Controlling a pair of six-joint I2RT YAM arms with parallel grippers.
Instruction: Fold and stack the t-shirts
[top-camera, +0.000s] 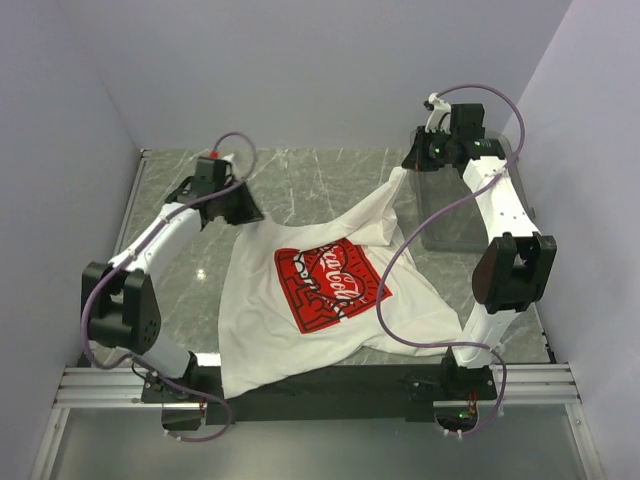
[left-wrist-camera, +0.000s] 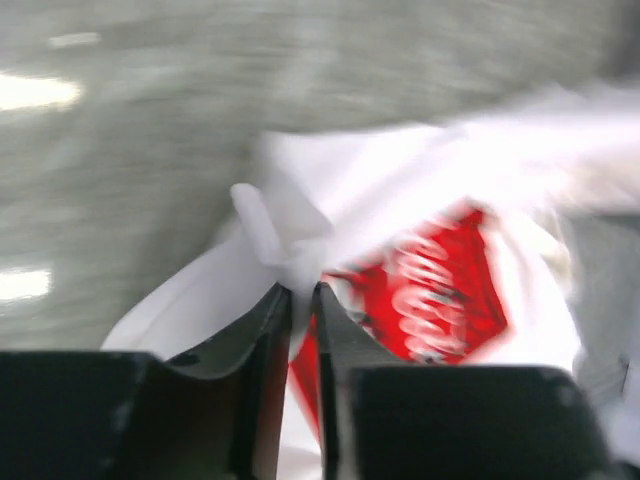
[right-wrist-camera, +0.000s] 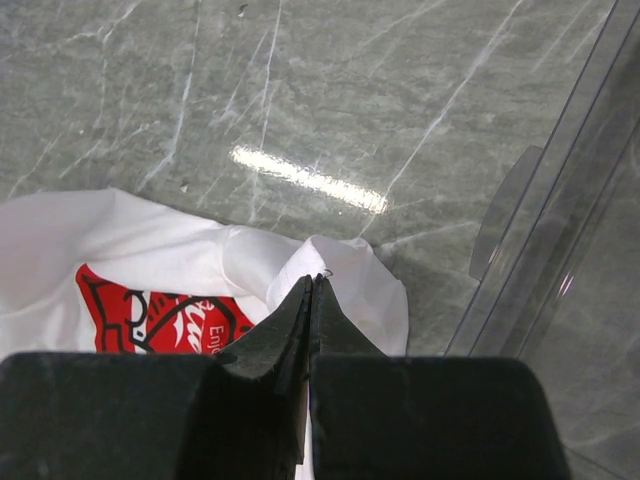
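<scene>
I see the shirt (top-camera: 330, 285) spread across the middle of the worktop (top-camera: 320, 180), chest side up, with its red print (top-camera: 322, 290) facing the overhead camera. Its hem end reaches the near edge of the worktop, between the two arm bases. The far part is lifted off the surface at two corners, one at each end effector.

My left end effector (top-camera: 245, 212) sits at the shirt's far left corner. In the left wrist view, which is blurred, the fingers (left-wrist-camera: 270, 330) stand narrow with a twist of white cloth pinched between them. The red print lies just right of the tips.

My right end effector (top-camera: 410, 165) is at the far right, higher and further back than the left. A band of cloth runs up to it from the shirt's body, pulled into a tight ridge. In the right wrist view the fingers (right-wrist-camera: 275, 335) are pressed almost together, and a fold of white fabric bunches around the tips. I read that as a grip on the shirt. The print lies to the near left of that fold.

The clear bin (top-camera: 445, 225) stands at the far right of the worktop, just right of the right end effector. The shirt's right sleeve edge lies near its near left corner. I cannot tell whether they touch.
</scene>
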